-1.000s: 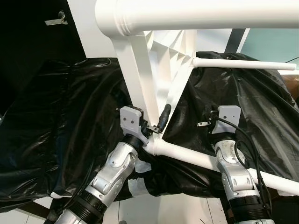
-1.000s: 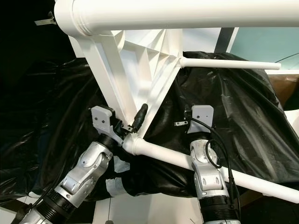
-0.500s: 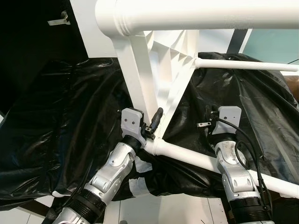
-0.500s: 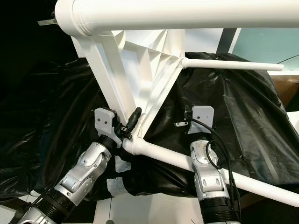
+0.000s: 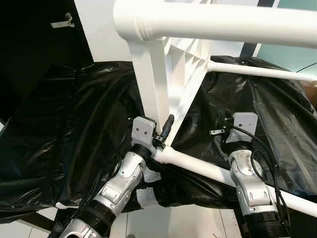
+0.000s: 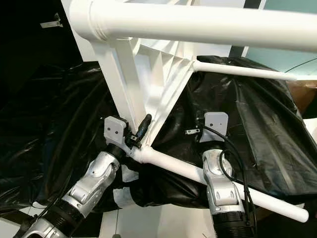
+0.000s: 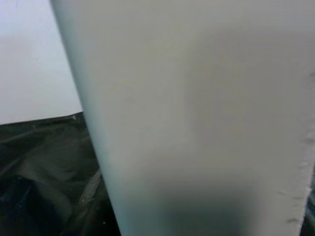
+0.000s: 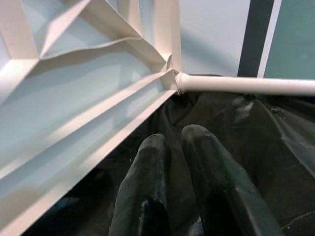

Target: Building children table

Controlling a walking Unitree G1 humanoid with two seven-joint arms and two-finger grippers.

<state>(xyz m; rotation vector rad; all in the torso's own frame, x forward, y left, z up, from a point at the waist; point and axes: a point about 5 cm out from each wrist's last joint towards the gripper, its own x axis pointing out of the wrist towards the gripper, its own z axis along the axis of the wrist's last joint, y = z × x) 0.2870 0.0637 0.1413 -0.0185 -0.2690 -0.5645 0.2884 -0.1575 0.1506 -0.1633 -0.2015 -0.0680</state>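
Left eye view: table [image 5: 173, 79] overturned, legs outward.

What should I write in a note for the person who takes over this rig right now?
Left gripper: at the edge of the white plastic ribbed tabletop, beside the socket of the near white tube leg; whether it grips cannot be told.
Right gripper: fingers slightly open, holding nothing, hovering over the black plastic sheet near the tabletop's rim.
Things: the tabletop stands on edge on the sheet. Three legs are in view in its corners: the near one, the top thick white tube leg and the far thin-looking white tube leg.
Left: check that the legs sit tight, then turn the table upright.
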